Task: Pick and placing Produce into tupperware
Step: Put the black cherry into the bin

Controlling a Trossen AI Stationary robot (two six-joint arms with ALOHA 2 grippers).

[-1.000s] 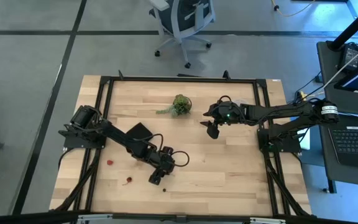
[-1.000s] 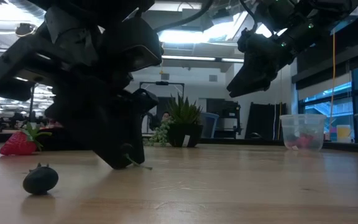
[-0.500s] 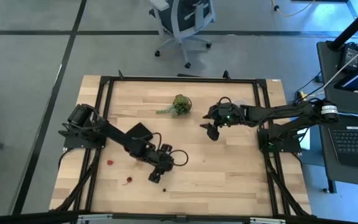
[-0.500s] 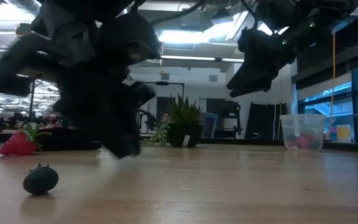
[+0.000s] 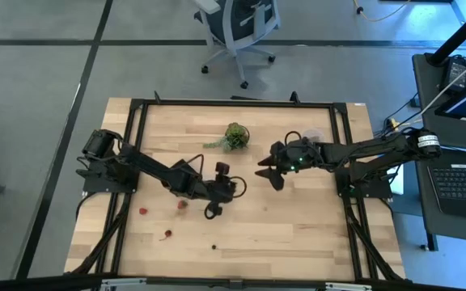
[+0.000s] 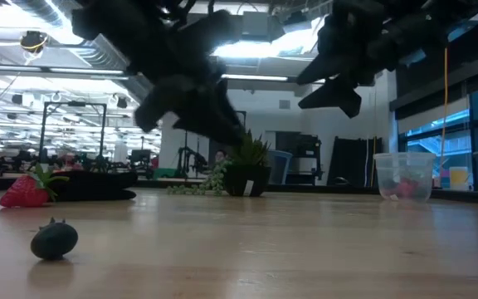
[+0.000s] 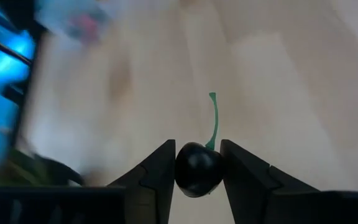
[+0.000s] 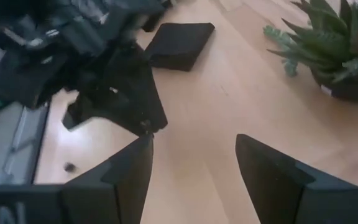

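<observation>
My left gripper [image 5: 235,188] hangs over the middle of the table, shut on a dark cherry [image 7: 197,169] with a green stem. My right gripper [image 8: 194,168] is open, in the air a little to the right of it [image 5: 269,171], and touches nothing. The translucent tupperware [image 6: 403,175] stands on the table with red pieces inside; in the high view it [image 5: 314,134] shows beside the right arm. A strawberry [image 6: 27,189] and a dark berry [image 6: 54,239] lie on the table near the left near corner. Two red pieces [image 5: 143,211] [image 5: 182,204] lie there too. My left gripper pinches the dark cherry's round body [image 7: 185,177] between its two fingers, one finger [image 7: 160,171] on each side. The cherry is lifted clear of the table. Its green stem [image 7: 214,121] sticks out forward past the fingertips.
A small potted green plant [image 5: 235,136] stands near the table's far edge. A flat black square [image 8: 179,43] lies on the table's left half, by the left arm. One dark red piece [image 5: 167,235] and a tiny dark one [image 5: 213,247] lie toward the near edge.
My left gripper has risen from the table near the near edge and swung toward the far and right side, to the table's middle, carrying the cherry. It now points toward my right gripper. A red piece that the arm covered shows again.
</observation>
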